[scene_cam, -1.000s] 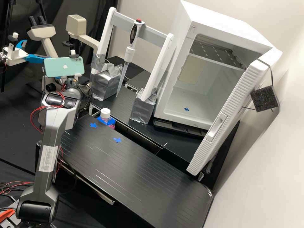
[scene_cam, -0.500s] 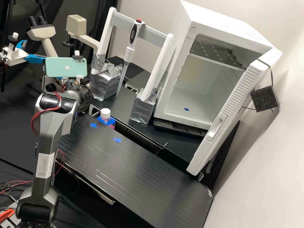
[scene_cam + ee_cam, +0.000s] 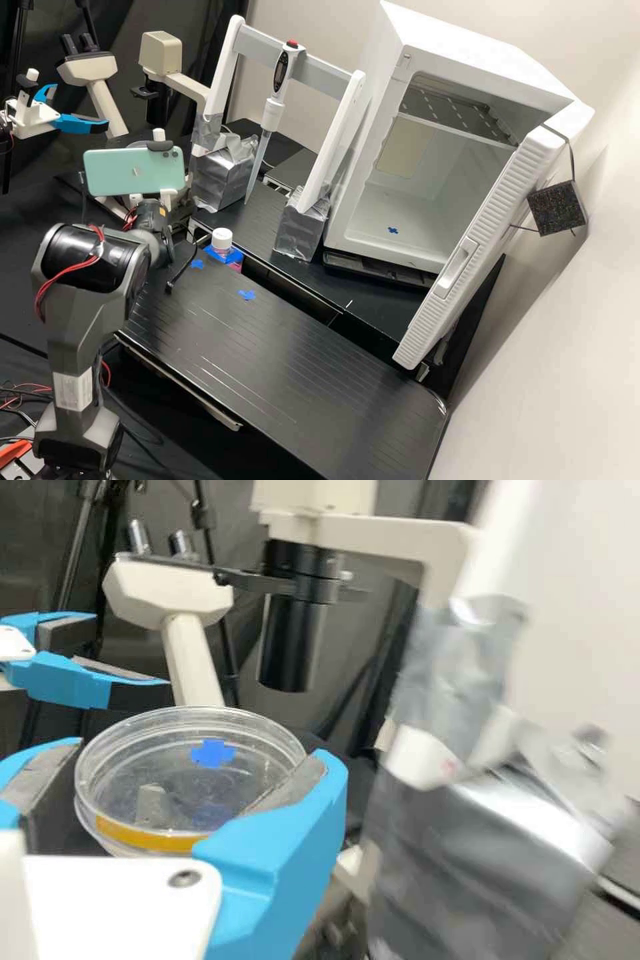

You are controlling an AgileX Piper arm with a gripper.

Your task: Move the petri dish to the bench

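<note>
The hand [image 3: 200, 751] is spread as wide as the clear round dish [image 3: 150, 780] and holds it between its two blue fingers. A yellow stripe [image 3: 150, 836] is on the dish's side. Near the hand is a block wrapped in silver tape [image 3: 480, 850]. Past the hand stands a microscope [image 3: 165, 588]. Farther from the hand are a bottle with a white cap [image 3: 222, 239] and an open fridge [image 3: 427, 253].

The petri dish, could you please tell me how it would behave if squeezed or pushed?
The petri dish is probably stiff but brittle, given its thin, clear wall. It may slip, since the side held in the gripper looks smooth. Being low and wide, set down it would likely slide rather than tip.
</note>
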